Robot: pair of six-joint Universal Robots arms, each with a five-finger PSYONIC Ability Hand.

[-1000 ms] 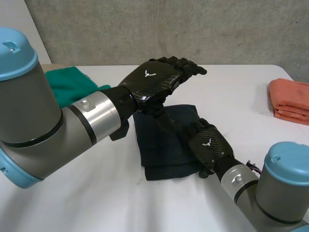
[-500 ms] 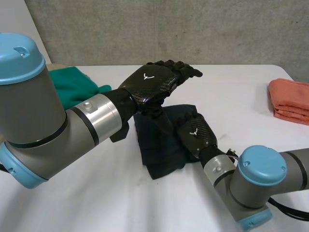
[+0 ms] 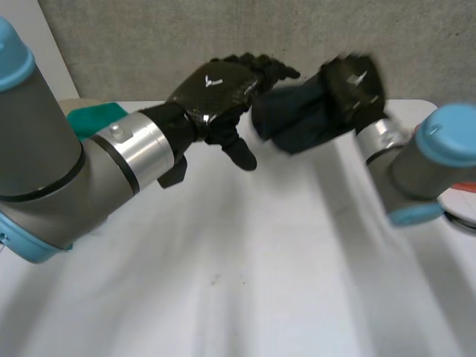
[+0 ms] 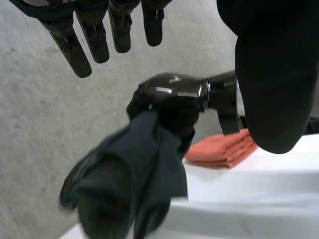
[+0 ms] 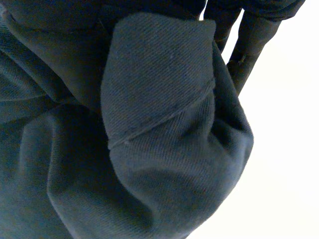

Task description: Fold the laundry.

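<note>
Black and curled tight at the right hand (image 3: 355, 83), fingers (image 5: 249, 45) clamped round a bunched dark navy cloth (image 5: 149, 149). Gripped at the upper end of the bundle, with loose rumpled layers hanging down below the palm and a stitched hem running across the front fold. Held up in the air, clear of the white table (image 3: 238, 282), above its far edge and toward its right side.

Straight and slightly spread at the left hand (image 3: 216, 89), fingers (image 4: 75, 45) open and holding nothing, thumb (image 4: 269, 79) stuck out well apart from them and pointing down toward the table. Raised over the table's far edge too, nearer its middle, back of the hand upward. Close beside the cloth, fingertips aimed at it, yet not touching.

Outward from each hand, a silver wrist ring, then a grey joint with a light-blue cap. Left arm (image 3: 74, 163) stretched across the table's left side, big and near; right arm (image 3: 416, 163) angled up from the table's right side.

Farther out, resting on the table: a folded orange cloth (image 4: 219, 149) on the right side, behind the raised bundle as seen from the left wrist, and a green cloth (image 3: 93, 119) at the far left corner, mostly hidden behind the left arm. Beyond the table's far edge, a grey concrete wall (image 3: 149, 44).
</note>
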